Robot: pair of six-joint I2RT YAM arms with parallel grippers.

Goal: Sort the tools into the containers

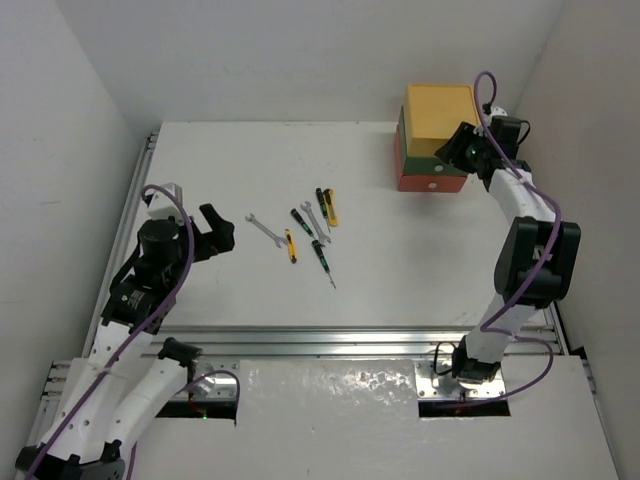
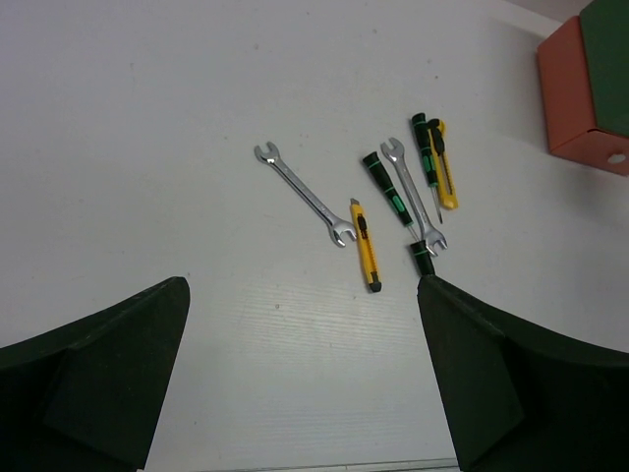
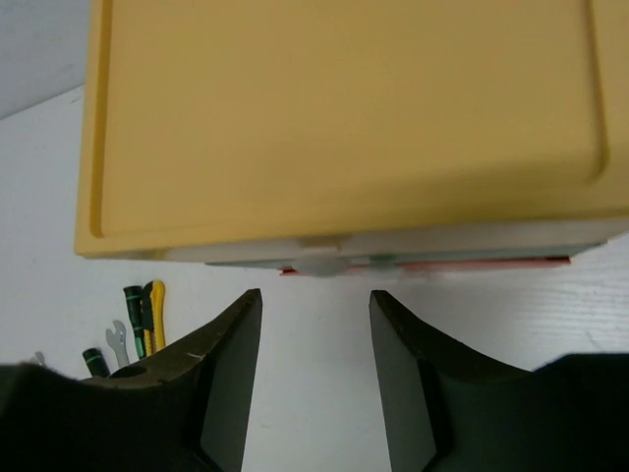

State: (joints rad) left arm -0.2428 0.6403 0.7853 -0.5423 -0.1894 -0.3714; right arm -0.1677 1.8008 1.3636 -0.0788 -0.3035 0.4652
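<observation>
The tools lie in a loose cluster mid-table: a silver wrench (image 1: pixel 262 229), a yellow-and-black knife (image 1: pixel 291 246), a screwdriver (image 1: pixel 301 221), a second wrench (image 1: pixel 314 217), a screwdriver beside the other knife (image 1: pixel 326 205), and a third screwdriver (image 1: pixel 320 258). The left wrist view shows the wrench (image 2: pixel 305 195) and the knife (image 2: pixel 365 246). My left gripper (image 1: pixel 215 232) is open and empty, left of the tools. The three stacked drawers (image 1: pixel 437 135) stand at the back right, all closed. My right gripper (image 1: pixel 455 150) is closing in front of the yellow drawer (image 3: pixel 344 118), by its white knob (image 3: pixel 319 261).
A metal rail (image 1: pixel 350 340) runs along the table's near edge, with white walls on the left, back and right. The red-orange drawer (image 2: pixel 575 98) shows at the upper right of the left wrist view.
</observation>
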